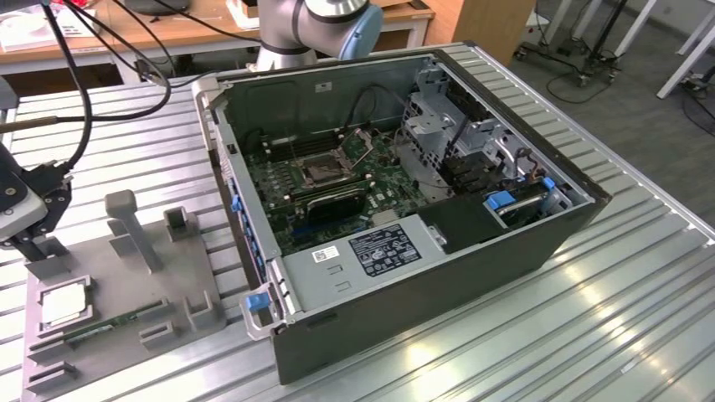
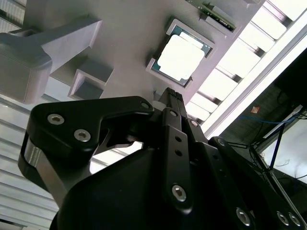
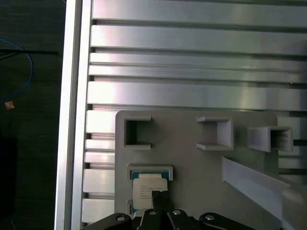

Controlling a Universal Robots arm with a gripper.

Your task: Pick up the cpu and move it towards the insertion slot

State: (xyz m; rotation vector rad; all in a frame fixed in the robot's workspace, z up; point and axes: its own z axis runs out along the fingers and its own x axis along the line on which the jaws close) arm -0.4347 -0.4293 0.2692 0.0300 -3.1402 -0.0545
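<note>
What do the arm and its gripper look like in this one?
The arm is smooth silver-grey tubing with a light blue joint cap. The gripper is matte black, built from angular linked plates fastened with round silver screws. In the exterior view, black cables hang loosely down to its wrist end.

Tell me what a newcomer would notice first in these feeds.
The open computer case dominates the centre of the exterior view, its green board bared with the insertion slot set in it. At the exterior view's left, the cpu lies in a pocket of the grey fixture, and the black gripper hangs close over it in both wrist views.
</note>
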